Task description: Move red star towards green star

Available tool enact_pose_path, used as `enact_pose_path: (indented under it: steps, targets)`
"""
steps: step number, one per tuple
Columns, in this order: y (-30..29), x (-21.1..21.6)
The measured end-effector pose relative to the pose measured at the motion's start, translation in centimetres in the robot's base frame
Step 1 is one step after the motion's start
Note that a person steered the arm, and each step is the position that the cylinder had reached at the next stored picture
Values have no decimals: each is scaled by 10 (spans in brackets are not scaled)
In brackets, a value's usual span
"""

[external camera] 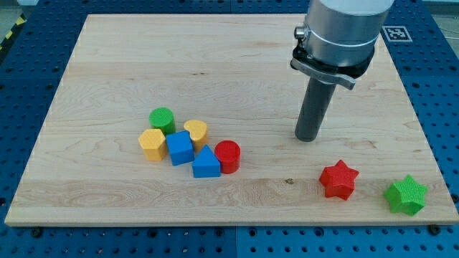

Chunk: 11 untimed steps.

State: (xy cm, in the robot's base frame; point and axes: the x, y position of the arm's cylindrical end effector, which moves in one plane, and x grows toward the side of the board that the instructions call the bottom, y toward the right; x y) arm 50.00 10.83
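Note:
The red star [338, 179] lies on the wooden board near the view's bottom right. The green star [406, 194] lies to its right, a short gap away, close to the board's bottom right corner. My tip [309, 137] rests on the board above and a little to the left of the red star, apart from it. The rod rises from the tip to the grey arm body at the view's top.
A cluster of blocks sits left of centre: a green cylinder [162, 119], a yellow hexagon [152, 143], a blue cube [179, 147], a yellow heart-like block [196, 132], a blue triangle [206, 163] and a red cylinder [228, 155]. The board's right edge [423, 129] is near the green star.

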Motion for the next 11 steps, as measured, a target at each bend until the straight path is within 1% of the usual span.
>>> enact_pose_path:
  steps: [3, 4, 5, 7, 8, 9, 10, 11]
  targets:
    - [-2, 83]
    - [-2, 91]
    - [-2, 91]
    - [-8, 73]
    - [-8, 73]
    - [-5, 84]
    - [14, 86]
    - [44, 65]
